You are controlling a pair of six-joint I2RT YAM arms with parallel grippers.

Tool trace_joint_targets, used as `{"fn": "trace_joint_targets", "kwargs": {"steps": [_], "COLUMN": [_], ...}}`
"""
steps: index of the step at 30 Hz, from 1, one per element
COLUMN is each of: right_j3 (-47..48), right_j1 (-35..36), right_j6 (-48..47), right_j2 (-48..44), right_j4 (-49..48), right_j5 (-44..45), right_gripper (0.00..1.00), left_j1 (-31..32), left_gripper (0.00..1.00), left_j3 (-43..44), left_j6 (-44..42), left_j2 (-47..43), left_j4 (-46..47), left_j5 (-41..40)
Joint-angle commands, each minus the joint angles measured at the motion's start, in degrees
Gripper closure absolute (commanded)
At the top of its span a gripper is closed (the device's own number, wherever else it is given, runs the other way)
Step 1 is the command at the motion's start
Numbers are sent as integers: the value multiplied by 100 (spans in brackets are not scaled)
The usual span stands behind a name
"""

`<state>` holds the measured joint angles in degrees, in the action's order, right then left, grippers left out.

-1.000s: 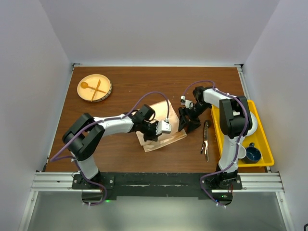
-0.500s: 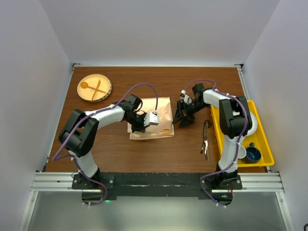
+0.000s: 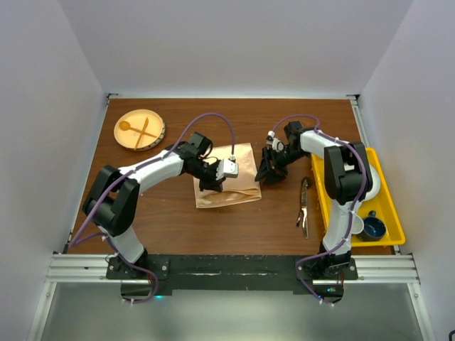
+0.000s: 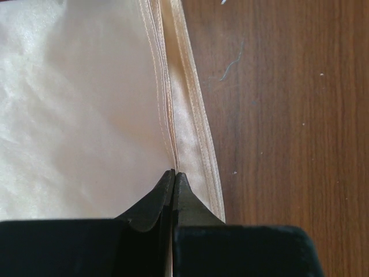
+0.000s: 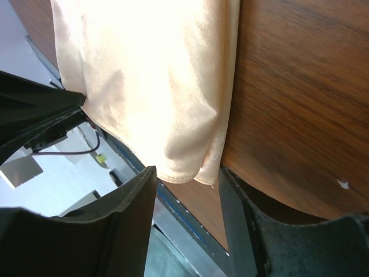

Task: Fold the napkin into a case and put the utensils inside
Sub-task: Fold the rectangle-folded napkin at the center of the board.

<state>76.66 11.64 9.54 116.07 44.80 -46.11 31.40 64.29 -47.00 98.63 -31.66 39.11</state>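
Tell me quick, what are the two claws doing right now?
Left gripper: shut, pinching the napkin at its hem.
Right gripper: open, with a napkin corner between its fingers, not gripped.

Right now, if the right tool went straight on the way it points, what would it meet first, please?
Most likely the napkin: its folded corner lies just ahead of the right tool, between its open fingers; depth is unclear.

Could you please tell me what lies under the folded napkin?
The napkin lies on the brown table; only wood shows around it. Its underside and folds are covered, so anything inside cannot be seen.
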Motion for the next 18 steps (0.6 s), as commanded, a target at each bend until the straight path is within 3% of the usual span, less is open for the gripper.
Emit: {"fn": "trace_joint_targets", "kwargs": {"steps": [1,6,14,18], "right_j3": [401,472,472,481], "right_j1": [-30,-56,-48,-56], "right_j6": [-154,-268,-321,-453], "right_j2": [-137,-129,-146,-172], "right_j4": [301,442,469,548], "right_j5": [-162,-74,-39,-21], "right_gripper": [41,38,51,53], "left_j1": [112,235,262,262], "left_gripper": [100,100,100,100], "left_j3": [93,-101,-549,-690], "left_j6": [25,156,376,288], "left_j2": [-353,-380,-107,-98], "left_j4": [-156,19,555,591], "left_j5": [501,457,71,-26]}}
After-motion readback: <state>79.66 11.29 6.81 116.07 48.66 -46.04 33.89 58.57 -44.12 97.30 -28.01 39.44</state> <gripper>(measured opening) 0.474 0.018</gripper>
